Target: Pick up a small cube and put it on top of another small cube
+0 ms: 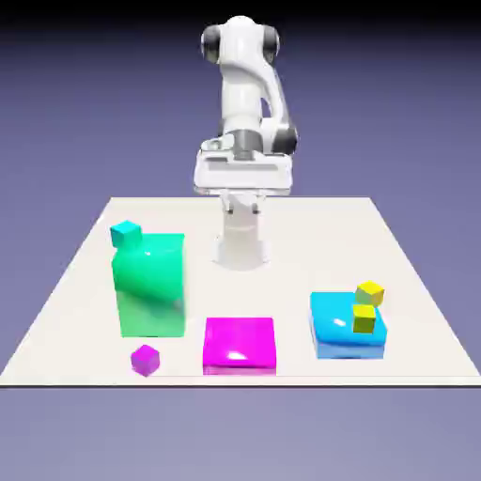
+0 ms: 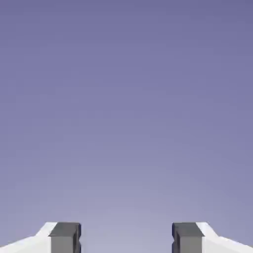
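Blue-violet backdrop fills my hand view; the hand (image 2: 126,239) shows both grey fingertips (image 2: 64,236) spread apart with nothing between them. On the white table (image 1: 310,235) in the exterior view, I note the arm (image 1: 244,103) folded at top centre, clear of all objects. Magenta cube (image 1: 145,359) sits on the table at lower left, just below the green block (image 1: 148,285). Cyan cube (image 1: 125,233) rests at that block's upper-left corner. Magenta slab (image 1: 240,344) lies at lower centre. Blue block (image 1: 342,324) at lower right carries two yellow cubes (image 1: 364,318).

small cube (image 1: 145,359) lies before tall block (image 1: 148,285); another cube (image 1: 125,233) on top of it.
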`<state>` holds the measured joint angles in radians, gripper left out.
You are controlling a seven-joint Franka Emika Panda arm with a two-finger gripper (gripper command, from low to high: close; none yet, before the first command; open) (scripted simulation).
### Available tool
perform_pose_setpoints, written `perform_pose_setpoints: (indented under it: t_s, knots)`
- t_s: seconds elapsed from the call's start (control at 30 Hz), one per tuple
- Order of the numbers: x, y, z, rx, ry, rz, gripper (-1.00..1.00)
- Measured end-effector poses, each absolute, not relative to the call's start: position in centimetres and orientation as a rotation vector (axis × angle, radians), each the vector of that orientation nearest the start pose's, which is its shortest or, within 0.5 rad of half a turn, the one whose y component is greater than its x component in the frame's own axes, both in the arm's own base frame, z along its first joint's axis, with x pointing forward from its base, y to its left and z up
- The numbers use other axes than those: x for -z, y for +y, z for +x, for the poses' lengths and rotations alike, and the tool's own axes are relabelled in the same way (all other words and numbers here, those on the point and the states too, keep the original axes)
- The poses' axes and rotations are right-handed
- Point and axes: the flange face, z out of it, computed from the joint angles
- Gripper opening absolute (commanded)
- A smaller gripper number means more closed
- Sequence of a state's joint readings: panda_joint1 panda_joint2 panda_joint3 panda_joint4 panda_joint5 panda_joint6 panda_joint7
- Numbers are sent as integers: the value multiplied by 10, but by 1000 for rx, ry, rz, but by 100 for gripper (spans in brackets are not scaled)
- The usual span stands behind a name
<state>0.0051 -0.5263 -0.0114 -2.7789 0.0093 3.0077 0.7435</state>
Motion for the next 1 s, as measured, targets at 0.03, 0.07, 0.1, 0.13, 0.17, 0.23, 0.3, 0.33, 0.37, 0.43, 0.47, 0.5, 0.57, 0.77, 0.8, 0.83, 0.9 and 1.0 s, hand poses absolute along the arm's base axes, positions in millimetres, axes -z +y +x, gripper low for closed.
perform_pose_setpoints:
  t_s: [0.03, 0.07, 0.1, 0.13, 0.17, 0.23, 0.3, 0.33, 0.37, 0.43, 0.47, 0.5, 0.57, 0.77, 0.8, 0.83, 0.9, 1.0]
  knots:
    - [-447, -10, 409, 946, 1037, -2508, 0]
    - [-441, -17, 418, 902, 1077, -2517, 0]
    - [-435, -24, 426, 858, 1117, -2525, 0]
    - [-428, -32, 434, 814, 1158, -2532, 0]
    - [-421, -39, 442, 769, 1197, -2538, 0]
    - [-406, -55, 456, 679, 1277, -2547, 0]
    - [-389, -71, 470, 588, 1355, -2553, 0]
    - [-381, -80, 476, 543, 1393, -2554, 0]
    - [-372, -88, 482, 497, 1431, -2554, 0]
    - [-353, -109, 492, 405, 1516, -2547, 0]
    - [-343, -117, 496, 358, 1553, -2544, 0]
    - [-334, -126, 501, 312, 1588, -2541, 0]
    - [-313, -142, 508, 218, 1658, -2532, 0]
    - [-247, -193, 521, -64, 1857, -2483, 0]
    - [-235, -202, 522, -111, 1889, -2472, 0]
    - [-224, -211, 522, -158, 1920, -2460, 0]
    - [-200, -228, 521, -252, 1981, -2433, 0]
    - [-170, -234, 519, -297, 2009, -2420, 0]
